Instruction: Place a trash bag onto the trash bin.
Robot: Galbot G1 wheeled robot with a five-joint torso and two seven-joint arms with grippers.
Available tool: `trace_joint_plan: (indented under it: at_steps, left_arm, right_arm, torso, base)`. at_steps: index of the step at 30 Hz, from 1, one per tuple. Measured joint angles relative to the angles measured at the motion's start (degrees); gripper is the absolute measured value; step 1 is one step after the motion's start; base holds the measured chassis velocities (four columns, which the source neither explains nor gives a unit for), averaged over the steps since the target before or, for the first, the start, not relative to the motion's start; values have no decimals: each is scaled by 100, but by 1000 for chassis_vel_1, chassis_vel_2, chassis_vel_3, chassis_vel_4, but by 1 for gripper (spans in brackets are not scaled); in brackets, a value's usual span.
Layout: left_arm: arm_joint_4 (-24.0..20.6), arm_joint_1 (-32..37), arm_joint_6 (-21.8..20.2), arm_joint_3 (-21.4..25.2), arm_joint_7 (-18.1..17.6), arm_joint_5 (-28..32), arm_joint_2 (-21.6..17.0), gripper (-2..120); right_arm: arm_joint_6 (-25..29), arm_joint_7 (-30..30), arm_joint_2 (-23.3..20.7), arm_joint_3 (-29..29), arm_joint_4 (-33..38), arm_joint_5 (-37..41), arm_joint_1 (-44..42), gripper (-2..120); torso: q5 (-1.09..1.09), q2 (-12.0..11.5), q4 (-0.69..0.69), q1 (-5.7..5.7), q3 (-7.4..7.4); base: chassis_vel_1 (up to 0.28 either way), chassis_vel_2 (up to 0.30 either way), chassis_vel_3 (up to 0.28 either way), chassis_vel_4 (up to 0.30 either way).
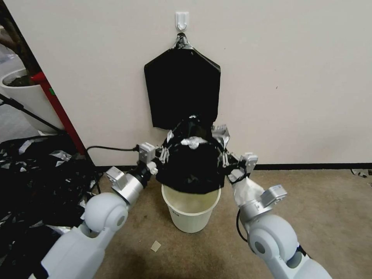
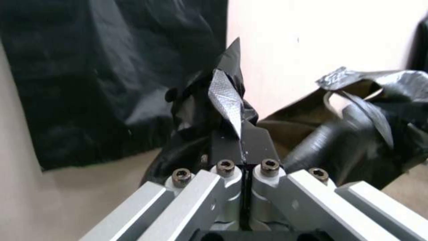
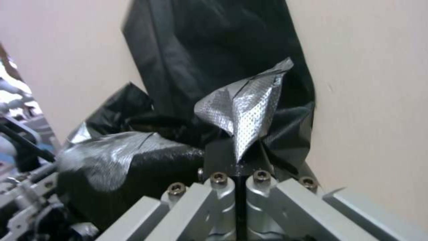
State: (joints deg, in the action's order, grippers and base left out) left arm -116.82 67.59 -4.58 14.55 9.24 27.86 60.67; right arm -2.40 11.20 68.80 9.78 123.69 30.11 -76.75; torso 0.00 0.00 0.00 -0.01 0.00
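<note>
Above the trash bin (image 1: 191,209) I hold the trash bag (image 1: 192,164) between both arms, and its lower edge hangs just over the rim. My left end effector (image 1: 164,154) is closed on the bag's left edge; in the left wrist view its black pads (image 2: 240,144) pinch a fold with a strip of silver woven tape. My right end effector (image 1: 224,158) is closed on the right edge in the same way, with a wrinkled silver tape flap (image 3: 243,113) standing up from its pads. The bag is thin glossy black film with many creases. The bin is round, cream-white and smooth, narrower at its base, and it stands on the brown carpet floor (image 1: 321,217). Behind the bag a flat five-sided black stack (image 1: 182,91) hangs from a white wall hook (image 1: 181,20). At my left lies a heap of black plastic (image 1: 35,178) with silver flecks, and a white planter pot (image 1: 23,97) stands behind a red bar (image 1: 58,108).
</note>
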Motion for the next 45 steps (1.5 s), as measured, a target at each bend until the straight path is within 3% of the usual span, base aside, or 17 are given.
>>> trace_joint_plan:
  at_steps: [5, 13, 21, 25, 27, 29, 30, 33, 34, 37, 40, 41, 43, 45]
  left_arm:
    - [365, 197, 235, -82, 238, -358, 251, 0]
    - [786, 485, 342, -236, 254, -674, 509, 0]
    - [911, 702, 112, -642, -204, -788, 673, 0]
    - [806, 816, -58, -771, -543, -917, 641, 0]
    - [653, 917, -220, -881, -968, -986, 554, 0]
    - [345, 1068, -475, -1009, -1713, -1020, 407, 0]
    - [345, 1068, -475, -1009, -1713, -1020, 407, 0]
    - [-182, 1289, -882, -1148, -2515, -953, 184, 0]
    - [-182, 1289, -882, -1148, -2515, -953, 184, 0]
    - [-822, 1430, -1481, -1219, -3068, -868, -90, 0]
    - [-1050, 1444, -1747, -1228, -3242, -836, -224, 0]
    - [-1261, 1450, -2028, -1227, -3365, -816, -380, 0]
    - [-1308, 1455, -2113, -1224, -3385, -815, -428, 0]
    - [-1398, 1478, -2489, -1200, -3412, -825, -676, 0]
  right_arm:
    - [69, 169, 23, -39, -260, -154, -200, 0]
    - [242, 272, 31, -127, -688, -644, -426, 0]
    - [485, 151, 125, -223, -1142, -1257, -476, 0]
    - [487, 193, 110, -308, -1139, -1247, -570, 0]
    - [377, 436, 46, -407, -1019, -1063, -632, 0]
    - [50, 1081, -81, -568, -702, -483, -693, 0]
    - [50, 1081, -81, -568, -702, -483, -693, 0]
    - [-409, 1960, -273, -748, -129, 447, -788, 0]
    - [-409, 1960, -273, -748, -129, 447, -788, 0]
    - [-740, 2571, -437, -852, 312, 1038, -844, 0]
    - [-892, 2813, -501, -909, 439, 1181, -845, 0]
    - [-1094, 2978, -582, -971, 519, 1235, -843, 0]
    - [-1144, 3005, -602, -984, 528, 1237, -843, 0]
    - [-1469, 3099, -722, -1057, 501, 1197, -803, 0]
  torso:
    - [0, 0, 0, 0, 0]
    - [0, 0, 0, 0, 0]
    - [0, 0, 0, 0, 0]
    - [0, 0, 0, 0, 0]
    - [-1, 0, 0, 0, 0]
    - [0, 0, 0, 0, 0]
    - [0, 0, 0, 0, 0]
    - [0, 0, 1, 0, 0]
    - [0, 0, 1, 0, 0]
    - [0, 0, 0, 0, -1]
    - [-1, 0, 0, 0, 0]
    - [0, 0, 0, 0, -1]
    - [0, 0, 0, 0, 0]
    - [0, 0, 0, 0, 0]
  base:
    - [0, 0, 0, 0]
    - [0, 0, 0, 0]
    - [0, 0, 0, 0]
    - [0, 0, 0, 0]
    - [0, 0, 0, 0]
    - [0, 0, 0, 0]
    - [0, 0, 0, 0]
    - [0, 0, 0, 0]
    - [0, 0, 0, 0]
    - [0, 0, 0, 0]
    - [0, 0, 0, 0]
    - [0, 0, 0, 0]
    - [0, 0, 0, 0]
    - [0, 0, 0, 0]
